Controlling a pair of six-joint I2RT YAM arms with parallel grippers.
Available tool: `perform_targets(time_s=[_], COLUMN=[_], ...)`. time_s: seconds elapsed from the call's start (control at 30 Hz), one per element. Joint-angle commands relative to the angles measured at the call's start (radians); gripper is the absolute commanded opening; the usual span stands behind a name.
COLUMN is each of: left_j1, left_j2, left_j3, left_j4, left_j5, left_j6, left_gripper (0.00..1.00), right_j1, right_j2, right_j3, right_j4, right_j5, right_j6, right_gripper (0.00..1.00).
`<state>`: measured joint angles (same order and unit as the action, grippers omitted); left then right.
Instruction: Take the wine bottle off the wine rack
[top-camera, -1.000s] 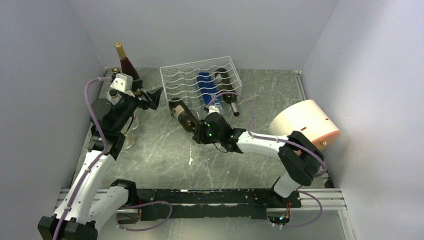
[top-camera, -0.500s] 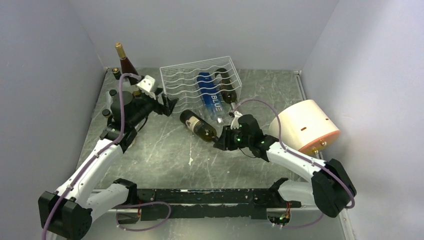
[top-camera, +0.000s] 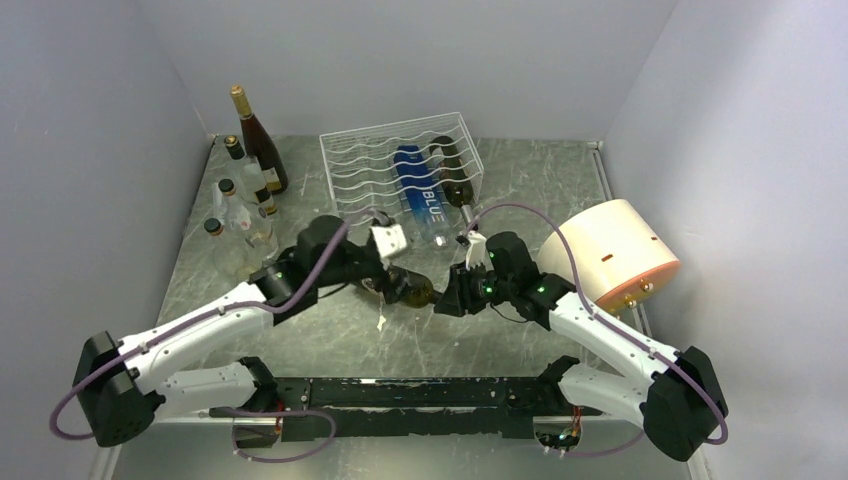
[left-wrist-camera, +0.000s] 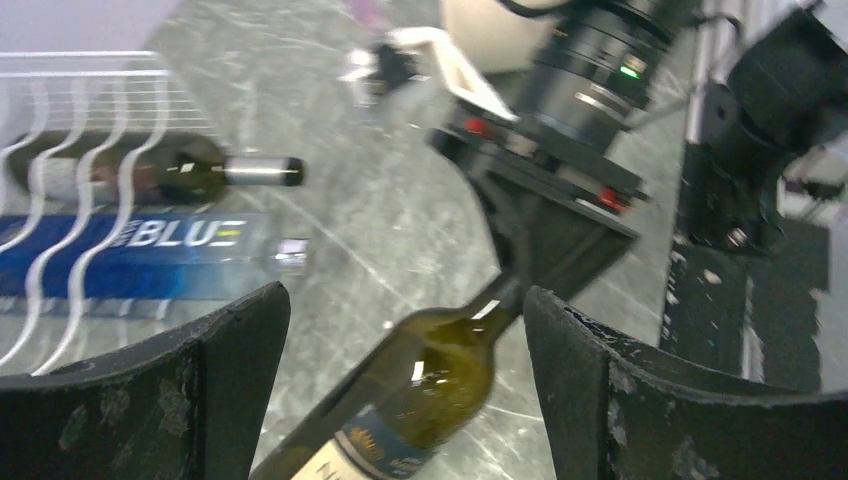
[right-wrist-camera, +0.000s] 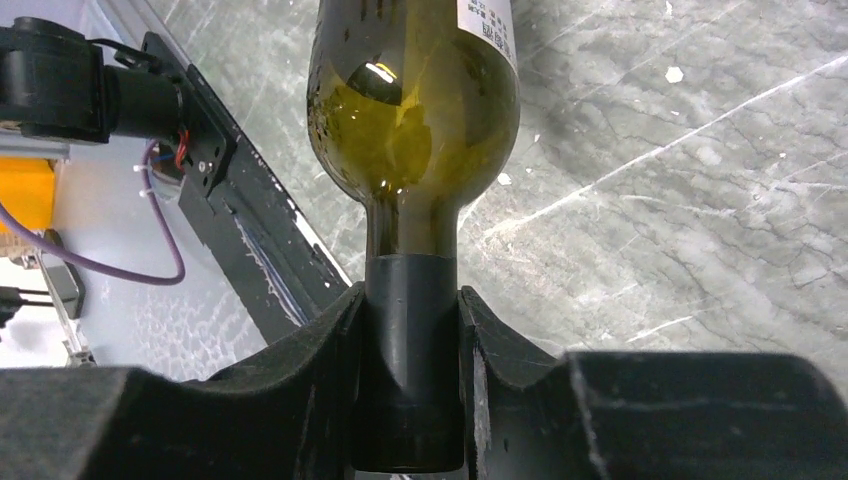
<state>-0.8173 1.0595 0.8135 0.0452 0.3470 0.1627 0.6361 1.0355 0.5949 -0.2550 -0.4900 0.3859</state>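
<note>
A green wine bottle (top-camera: 408, 289) is off the white wire wine rack (top-camera: 350, 165), near the middle of the table. My right gripper (top-camera: 447, 298) is shut on its black-capped neck (right-wrist-camera: 410, 340), with the bottle body (right-wrist-camera: 413, 110) reaching away from the camera. My left gripper (top-camera: 385, 262) is open and is above the bottle body (left-wrist-camera: 430, 390), which lies beyond its fingertips. A blue bottle (top-camera: 418, 195) and a dark bottle (top-camera: 455, 172) lie in the rack.
Several upright bottles (top-camera: 250, 170) stand at the back left corner. A cream-and-orange cylinder (top-camera: 610, 250) lies at the right. The black base rail (top-camera: 400, 395) runs along the near edge.
My right gripper has pulled the green bottle nearer and away from the rack. My left arm has swung from the back left bottles to the middle, over the bottle body.
</note>
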Motion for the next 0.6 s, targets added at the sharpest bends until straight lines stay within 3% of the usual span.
perform_targets(time_s=[0.0,0.3,0.57], left_j1=[-0.118,-0.251,-0.294], left_j2=[0.059,0.24,0.37], left_j3=[0.052,0.089,0.094], left_j4=[-0.095,-0.162,-0.171], left_j5=[-0.072,-0.129,-0.224], left_j6=[0.106,0.209,0.293], left_gripper=[0.9,0.92,0.9], right_j1=[-0.002,-0.001,0.0], right_j2=[-0.015,-0.016,-0.039], right_j3=[0.057,0.07,0.067], right_j4=[-0.002,0.002,-0.003], right_j5=[-0.061,-0.136,-0.144], right_j6=[-0.054,-0.075,-0.067], right_gripper=[0.0,0.0,0.0])
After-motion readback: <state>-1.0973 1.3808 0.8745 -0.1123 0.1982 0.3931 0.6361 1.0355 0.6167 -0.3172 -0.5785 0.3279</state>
